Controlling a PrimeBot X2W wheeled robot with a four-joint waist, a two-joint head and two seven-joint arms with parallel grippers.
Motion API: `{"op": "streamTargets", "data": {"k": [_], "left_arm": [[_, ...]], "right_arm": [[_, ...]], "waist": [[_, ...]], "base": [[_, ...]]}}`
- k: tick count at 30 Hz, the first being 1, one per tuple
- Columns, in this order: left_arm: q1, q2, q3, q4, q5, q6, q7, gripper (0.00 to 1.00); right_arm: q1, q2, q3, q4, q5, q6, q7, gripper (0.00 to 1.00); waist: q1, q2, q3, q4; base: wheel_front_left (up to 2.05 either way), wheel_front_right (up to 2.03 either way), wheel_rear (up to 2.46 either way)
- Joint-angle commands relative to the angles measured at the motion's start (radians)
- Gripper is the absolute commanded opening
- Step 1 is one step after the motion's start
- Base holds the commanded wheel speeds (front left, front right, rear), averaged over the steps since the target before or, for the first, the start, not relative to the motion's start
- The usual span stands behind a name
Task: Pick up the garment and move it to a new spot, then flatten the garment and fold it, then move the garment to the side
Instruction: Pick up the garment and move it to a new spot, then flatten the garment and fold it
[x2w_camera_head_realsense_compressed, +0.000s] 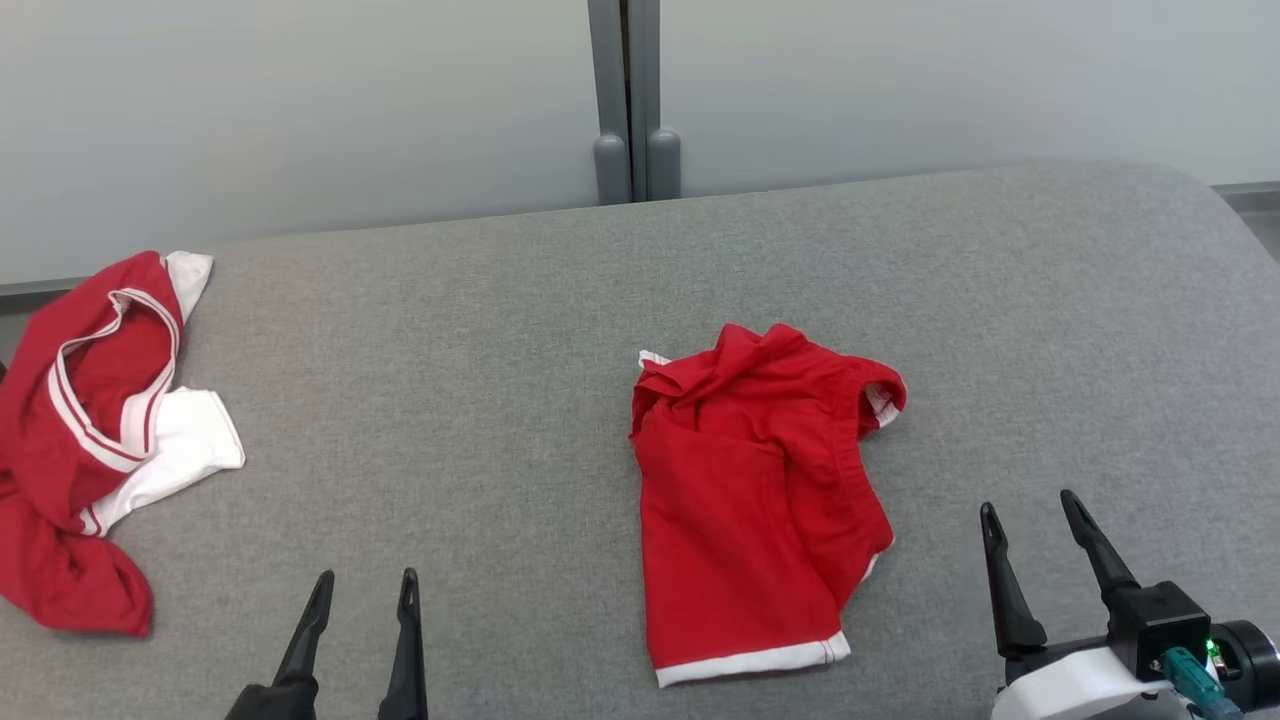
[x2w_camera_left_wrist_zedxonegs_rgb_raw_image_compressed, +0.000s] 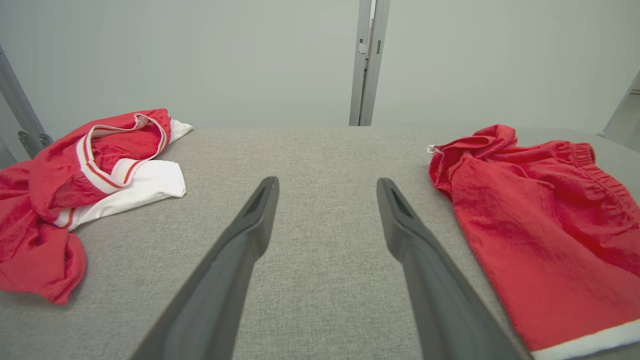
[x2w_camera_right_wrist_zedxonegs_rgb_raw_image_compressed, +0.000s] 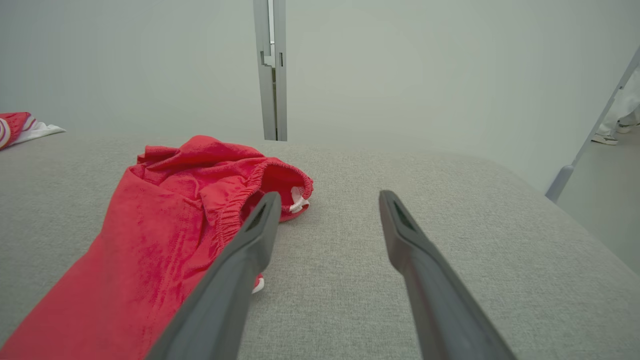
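Starting at the near edge of the grey fabric-covered table (x2w_camera_head_realsense_compressed: 450, 400), the left gripper (x2w_camera_head_realsense_compressed: 366, 574) hangs at the lower left with its jaws spread and nothing between them. Bare fabric lies under and ahead of its fingers. The right gripper (x2w_camera_head_realsense_compressed: 1028, 502) hangs at the lower right, jaws likewise spread and empty, over bare table just to the right of the red shorts (x2w_camera_head_realsense_compressed: 750, 500). The shorts lie near the middle of the table, between the two grippers and closer to the right one, touched by neither. Their white hem band (x2w_camera_head_realsense_compressed: 750, 662) faces the near edge. The elastic waistband (x2w_camera_right_wrist_zedxonegs_rgb_raw_image_compressed: 270, 167) runs along their right side. Left of the shorts, open table runs wide as far as a crumpled red-and-white garment (x2w_camera_head_realsense_compressed: 90, 430). That garment sits well apart at the left side and runs out of the head view's left border. Right of the shorts the surface is bare out to a rounded far-right corner (x2w_camera_head_realsense_compressed: 1190, 190). Beyond the shorts a broad bare strip reaches the table's far edge, which meets pale wall panels (x2w_camera_head_realsense_compressed: 300, 100) joined by a grey post (x2w_camera_head_realsense_compressed: 633, 100).
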Motion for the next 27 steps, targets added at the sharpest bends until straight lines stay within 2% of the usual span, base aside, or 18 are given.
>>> {"op": "streamTargets", "data": {"k": [1, 11, 18, 27], "left_arm": [[0.027, -0.009, 0.019, -0.003, 0.018, -0.012, 0.0, 1.0], [0.054, -0.043, 0.089, -0.006, 0.068, -0.073, 0.0, 1.0], [0.049, -0.047, 0.106, -0.001, 0.069, -0.087, 0.0, 1.0], [0.005, -0.047, 0.078, -0.015, 0.056, -0.094, 0.0, 1.0]], "right_arm": [[0.018, -0.001, 0.001, 0.008, -0.008, -0.001, -0.003, 1.0], [0.02, -0.001, 0.008, 0.038, -0.001, -0.001, -0.003, 1.0], [0.009, -0.001, 0.019, 0.046, 0.003, -0.001, -0.003, 1.0], [-0.007, -0.001, 0.019, 0.046, 0.008, -0.001, -0.003, 1.0]], "waist": [[0.0001, 0.0, -0.026, 0.028], [0.0001, 0.0, -0.023, 0.041], [0.0001, 0.0, -0.018, 0.028], [0.0001, 0.0, -0.012, -0.003]], "base": [[0.0, 0.0, 0.0], [0.0, 0.0, 0.0], [0.0, 0.0, 0.0], [0.0, 0.0, 0.0]]}}
